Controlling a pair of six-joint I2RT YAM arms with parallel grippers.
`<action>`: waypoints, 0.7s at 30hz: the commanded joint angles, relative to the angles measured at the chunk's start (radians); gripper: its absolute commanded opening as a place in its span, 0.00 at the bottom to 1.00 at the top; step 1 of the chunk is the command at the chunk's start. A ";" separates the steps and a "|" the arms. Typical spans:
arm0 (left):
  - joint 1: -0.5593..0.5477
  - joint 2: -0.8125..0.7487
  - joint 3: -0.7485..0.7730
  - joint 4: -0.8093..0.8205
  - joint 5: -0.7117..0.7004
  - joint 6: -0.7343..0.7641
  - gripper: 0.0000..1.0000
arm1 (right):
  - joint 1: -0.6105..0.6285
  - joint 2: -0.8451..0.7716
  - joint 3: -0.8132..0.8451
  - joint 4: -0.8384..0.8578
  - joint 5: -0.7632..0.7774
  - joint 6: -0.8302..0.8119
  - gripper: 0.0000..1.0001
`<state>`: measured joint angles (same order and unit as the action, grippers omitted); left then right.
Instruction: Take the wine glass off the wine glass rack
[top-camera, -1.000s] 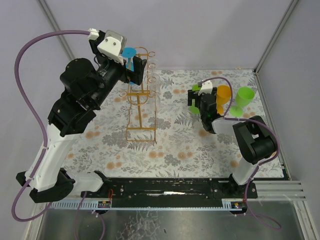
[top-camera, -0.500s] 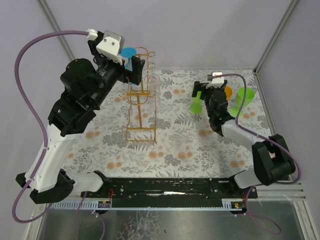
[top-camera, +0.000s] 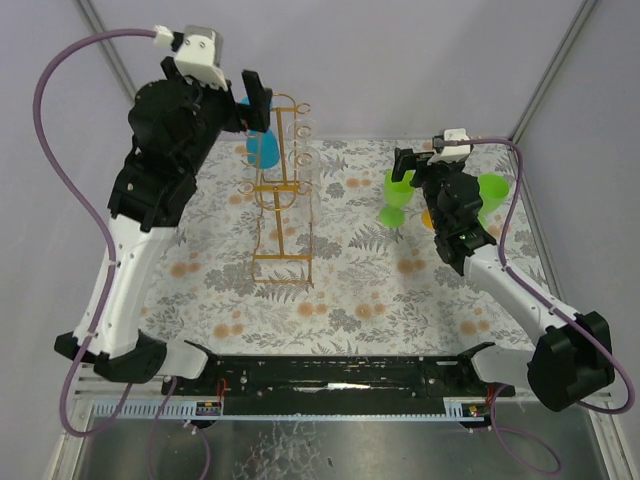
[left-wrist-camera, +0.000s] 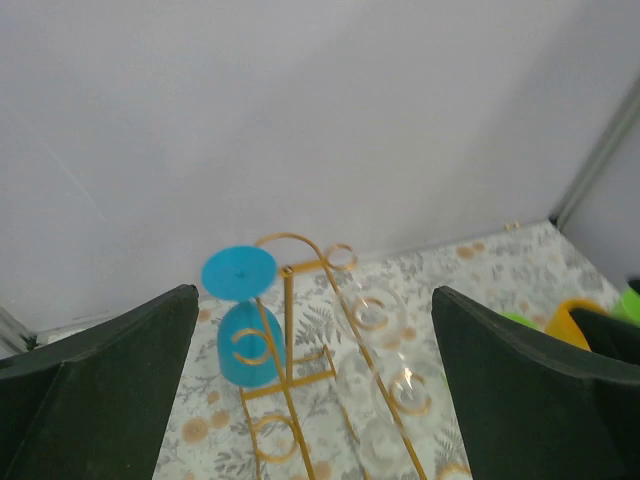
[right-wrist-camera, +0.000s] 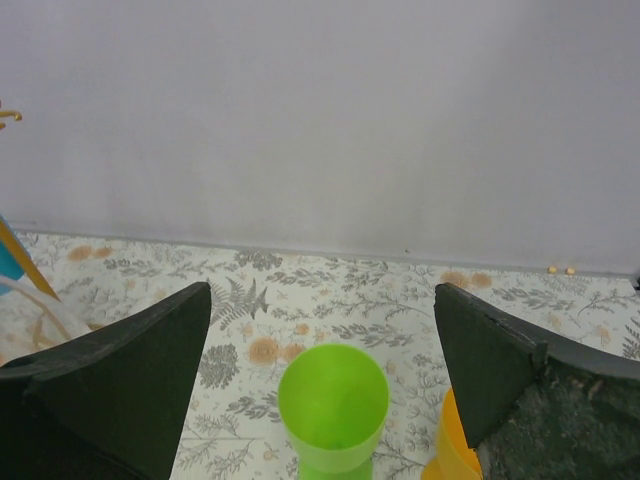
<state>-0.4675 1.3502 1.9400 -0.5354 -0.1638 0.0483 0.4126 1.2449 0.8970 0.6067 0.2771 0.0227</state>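
The gold wire wine glass rack (top-camera: 280, 205) stands left of centre on the floral table. A blue wine glass (top-camera: 262, 148) hangs upside down from its far left hook. Clear glasses (top-camera: 305, 160) hang along the right rail. My left gripper (top-camera: 252, 112) is open, raised above and in front of the blue glass, touching nothing. The left wrist view shows the blue wine glass (left-wrist-camera: 245, 335), the rack (left-wrist-camera: 290, 360) and the clear glasses (left-wrist-camera: 378, 312) below my open left gripper (left-wrist-camera: 315, 400). My right gripper (top-camera: 420, 172) is open and empty above a green glass (top-camera: 397, 195).
In the right wrist view my right gripper (right-wrist-camera: 322, 385) hangs over the upright green glass (right-wrist-camera: 333, 405), with an orange glass (right-wrist-camera: 452, 452) to its right. A second green glass (top-camera: 490, 190) stands near the right wall. Grey walls close off the back and sides.
The left arm has drawn back from the blue glass, which stays on the rack. The right arm has stretched out and lifted, swinging right, leaving the green glass standing.
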 joint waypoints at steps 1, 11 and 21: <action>0.194 0.125 0.154 0.009 0.158 -0.216 1.00 | 0.007 -0.064 0.030 -0.055 -0.051 0.032 0.99; 0.508 0.278 0.042 0.164 0.593 -0.773 0.96 | 0.007 -0.158 0.026 -0.153 -0.124 0.085 0.99; 0.540 0.271 -0.177 0.474 0.667 -1.094 0.90 | 0.008 -0.182 0.021 -0.183 -0.139 0.107 0.99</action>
<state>0.0738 1.6444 1.8008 -0.2977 0.4446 -0.8677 0.4126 1.0924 0.8970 0.4088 0.1593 0.1131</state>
